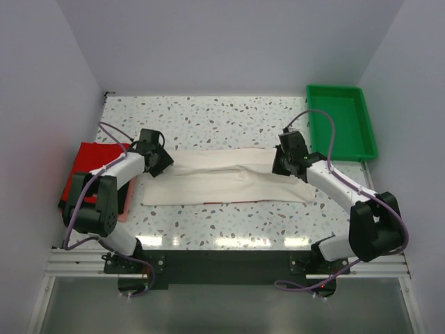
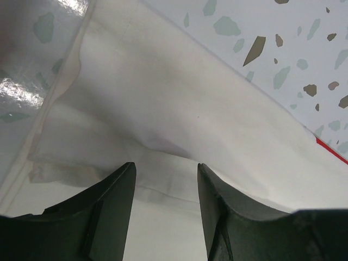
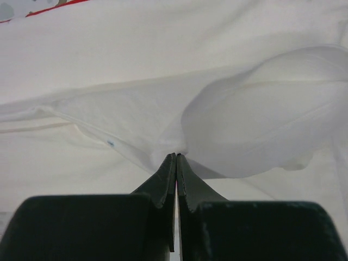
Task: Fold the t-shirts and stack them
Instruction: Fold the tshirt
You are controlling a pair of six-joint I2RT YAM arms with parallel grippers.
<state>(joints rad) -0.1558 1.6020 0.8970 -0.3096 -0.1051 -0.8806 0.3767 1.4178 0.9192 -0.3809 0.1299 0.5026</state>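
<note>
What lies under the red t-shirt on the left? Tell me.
A pale pink edge shows beneath the red t-shirt at its near side, so it lies on something. The shirt and the left arm cover the rest; what it is cannot be told.

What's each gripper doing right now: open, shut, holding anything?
Left gripper: open over the white shirt, holding nothing.
Right gripper: shut, pinching a fold of the white shirt.

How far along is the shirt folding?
Done: the cream-white shirt is folded into a long strip. In hand: the right gripper pinches its right end, jaws shut; the left gripper is open over its left end. Left: crosswise folds, then stacking with the red shirt.
</note>
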